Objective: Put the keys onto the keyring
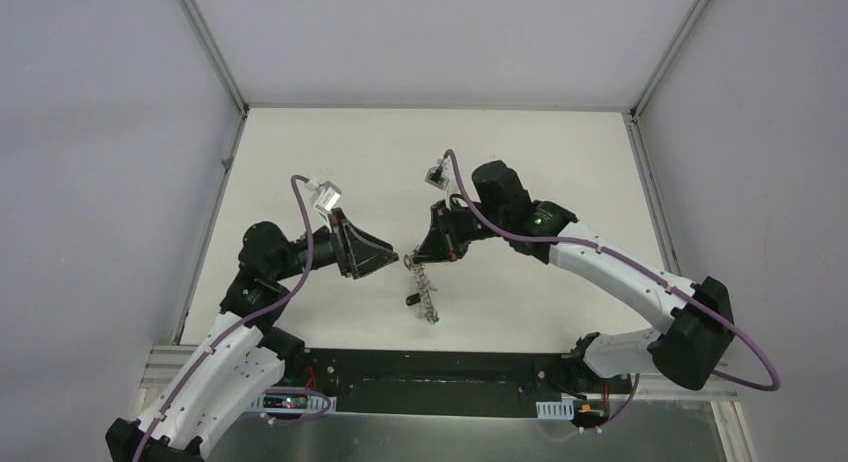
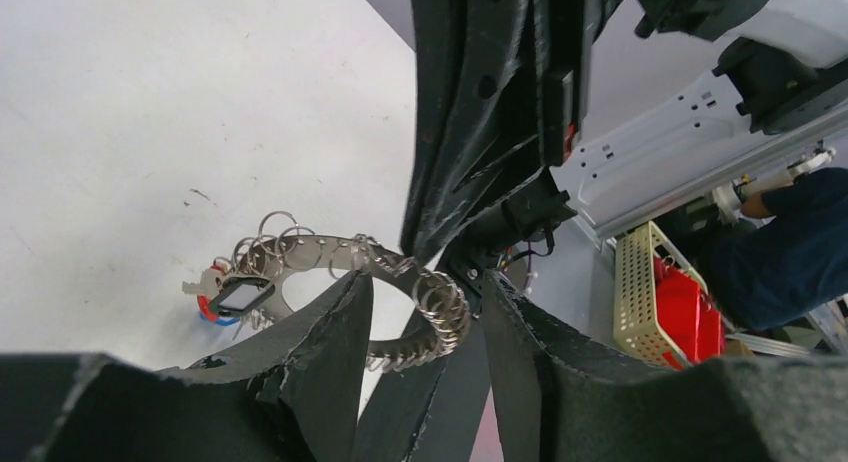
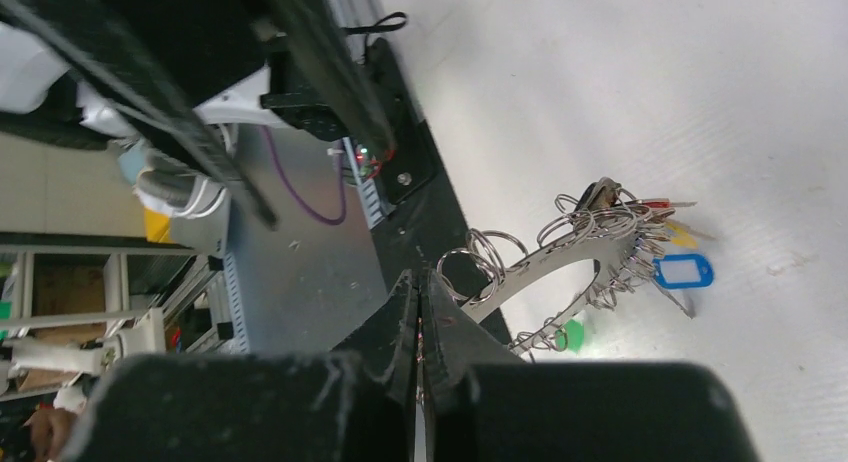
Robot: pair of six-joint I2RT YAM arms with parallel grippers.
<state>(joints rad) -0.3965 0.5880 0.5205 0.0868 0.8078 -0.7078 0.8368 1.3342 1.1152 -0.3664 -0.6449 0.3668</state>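
The keyring [image 3: 585, 244], a flat silvery ring edged with wire loops, hangs from my right gripper [image 3: 419, 274], which is shut on its rim. In the top view the keyring [image 1: 424, 288] dangles in the air above the table below that right gripper [image 1: 421, 254]. Keys hang from its far side: a blue tag [image 3: 683, 272], a green head [image 3: 573, 334], a yellow one [image 3: 684, 238] and a black tag [image 2: 240, 295]. My left gripper [image 2: 425, 282] is open, its fingers either side of a looped stretch of the keyring [image 2: 444, 312], apart from it. The left gripper [image 1: 392, 254] faces the right one closely.
A black strip and metal rail [image 1: 440, 382] run along the near table edge between the arm bases. Off the table stand a cream perforated basket [image 2: 640, 282] with red contents and a person in blue [image 2: 790, 247]. Frame posts [image 1: 215, 57] mark the back corners.
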